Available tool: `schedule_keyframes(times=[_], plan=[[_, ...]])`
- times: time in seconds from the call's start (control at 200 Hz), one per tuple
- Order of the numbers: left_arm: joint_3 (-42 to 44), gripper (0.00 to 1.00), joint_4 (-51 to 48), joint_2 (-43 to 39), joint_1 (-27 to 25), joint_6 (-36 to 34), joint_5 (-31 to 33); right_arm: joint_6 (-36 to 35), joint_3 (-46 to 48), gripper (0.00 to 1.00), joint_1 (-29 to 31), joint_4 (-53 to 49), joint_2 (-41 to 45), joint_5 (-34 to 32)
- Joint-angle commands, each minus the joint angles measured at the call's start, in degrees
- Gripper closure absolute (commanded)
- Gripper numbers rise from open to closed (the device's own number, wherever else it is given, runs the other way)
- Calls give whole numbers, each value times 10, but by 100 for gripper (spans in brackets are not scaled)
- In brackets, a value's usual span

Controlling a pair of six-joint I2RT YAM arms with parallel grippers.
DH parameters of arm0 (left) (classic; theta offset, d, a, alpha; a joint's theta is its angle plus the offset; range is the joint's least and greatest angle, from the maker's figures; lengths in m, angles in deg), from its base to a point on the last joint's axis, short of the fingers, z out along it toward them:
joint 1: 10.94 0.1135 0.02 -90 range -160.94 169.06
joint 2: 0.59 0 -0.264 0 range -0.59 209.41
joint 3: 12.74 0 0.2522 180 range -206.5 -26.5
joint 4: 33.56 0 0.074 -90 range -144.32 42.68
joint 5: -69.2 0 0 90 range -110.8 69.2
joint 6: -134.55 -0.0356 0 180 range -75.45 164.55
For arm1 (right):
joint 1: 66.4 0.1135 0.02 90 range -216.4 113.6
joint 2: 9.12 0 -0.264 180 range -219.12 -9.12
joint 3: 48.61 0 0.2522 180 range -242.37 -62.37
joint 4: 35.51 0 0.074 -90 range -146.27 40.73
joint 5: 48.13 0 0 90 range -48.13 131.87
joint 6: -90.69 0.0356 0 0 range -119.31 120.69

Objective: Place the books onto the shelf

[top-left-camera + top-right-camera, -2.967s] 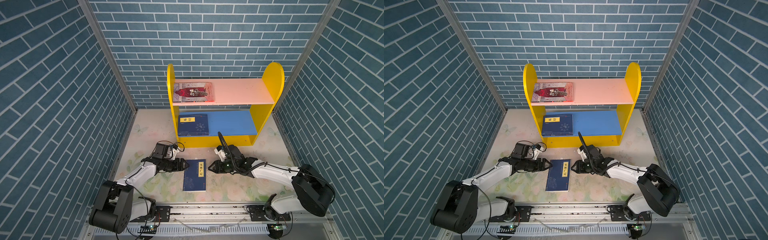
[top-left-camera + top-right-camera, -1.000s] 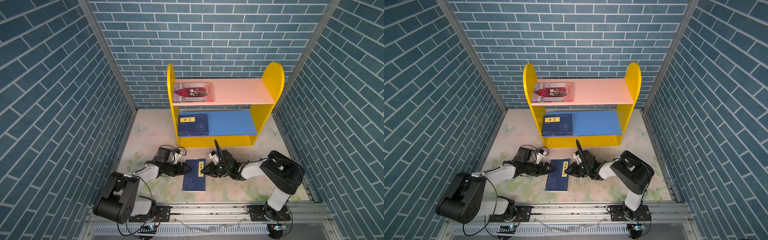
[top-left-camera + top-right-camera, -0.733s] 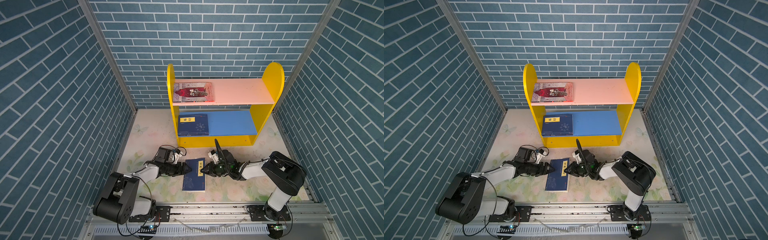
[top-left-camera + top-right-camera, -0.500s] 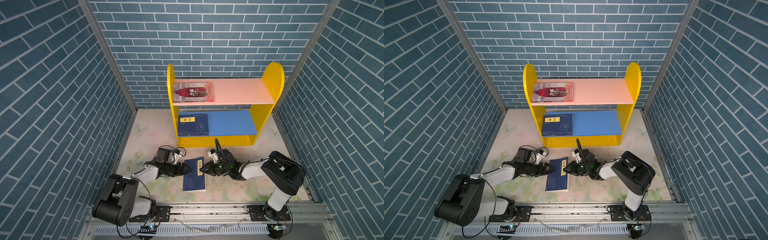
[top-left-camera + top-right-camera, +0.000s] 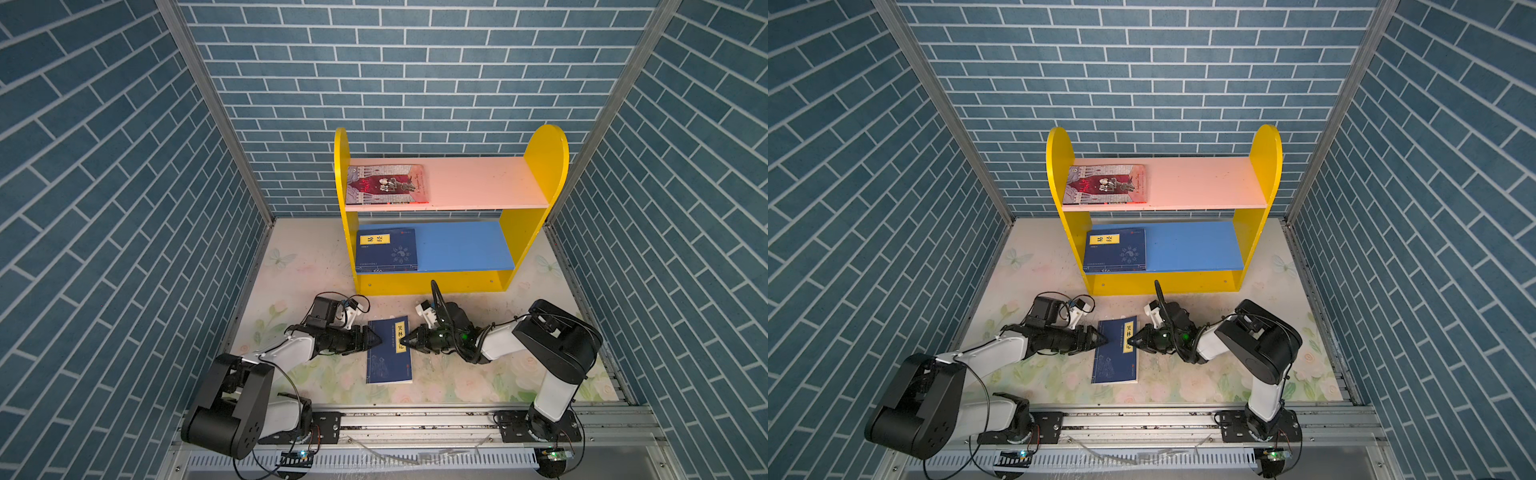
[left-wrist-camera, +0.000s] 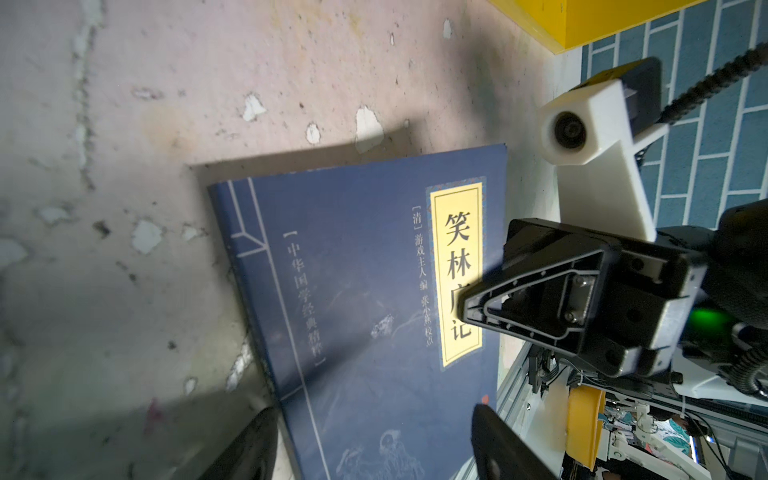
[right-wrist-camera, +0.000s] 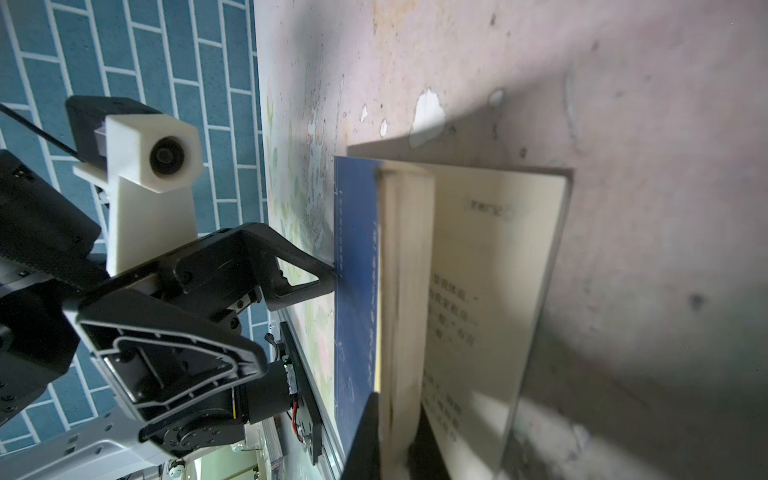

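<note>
A navy book (image 5: 388, 361) (image 5: 1115, 361) with a yellow title label lies on the table in front of the shelf (image 5: 540, 174) (image 5: 1264, 166). My right gripper (image 5: 405, 340) (image 7: 397, 440) is shut on its open edge, pinching the cover and a block of pages (image 7: 403, 291); the rest of the book lies open beneath. My left gripper (image 5: 376, 340) (image 6: 374, 453) is open, with one fingertip (image 7: 328, 278) against the spine edge. A grey-and-red book (image 5: 386, 185) lies on the pink board. Another navy book (image 5: 386, 251) lies on the blue board.
Blue brick walls close in the left, back and right. A metal rail (image 5: 415, 419) runs along the front edge, carrying both arm bases. The shelf stands at the back of the floral table (image 5: 299, 266), just behind both grippers.
My right gripper's jaws have closed on the book's open edge, and the cover and pages there now stand lifted. The left gripper stays open in nearly the same place.
</note>
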Motion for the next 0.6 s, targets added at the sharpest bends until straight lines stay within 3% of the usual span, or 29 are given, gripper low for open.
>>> schedule_keyframes(times=[0.0,0.36,0.595], plan=[[-4,25,-8,-27,12,-3,-6,9,13,100,-10,37,10,18],[-73,24,-111,-144,55,-58,-19,1,31,100,-40,62,84,120],[-70,17,-110,-184,81,-11,-38,-76,18,100,-45,-85,184,136]])
